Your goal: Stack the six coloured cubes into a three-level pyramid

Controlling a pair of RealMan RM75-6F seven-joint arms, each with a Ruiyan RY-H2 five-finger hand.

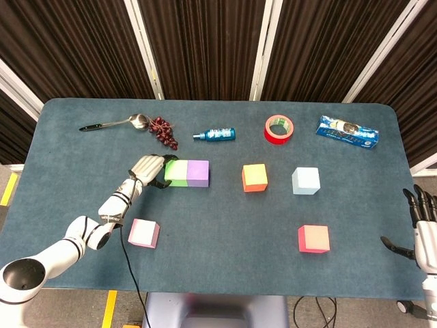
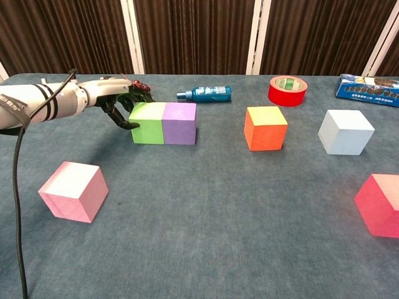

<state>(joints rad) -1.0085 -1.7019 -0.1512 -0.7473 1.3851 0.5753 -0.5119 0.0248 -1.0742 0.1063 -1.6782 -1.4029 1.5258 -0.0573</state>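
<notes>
Here, my left hand (image 2: 118, 99) pressed curled fingers against the green cube's (image 2: 148, 123) outer edge, green flush against purple (image 2: 179, 123), open cloth between purple and orange (image 2: 265, 128), my right hand (image 1: 422, 225) spread, holding nothing, off the table's (image 1: 225, 225) right edge.

along the far side of the tabletop (image 1: 225, 273) lie a spoon (image 1: 113, 124), grapes (image 1: 164, 131) and a blue spray bottle (image 1: 214, 134). further right sit a red tape roll (image 1: 278, 129) and a blue biscuit packet (image 1: 347, 132).

left hand (image 2: 118, 99) against green cube (image 2: 147, 123), purple cube (image 2: 179, 123) adjoining
</notes>
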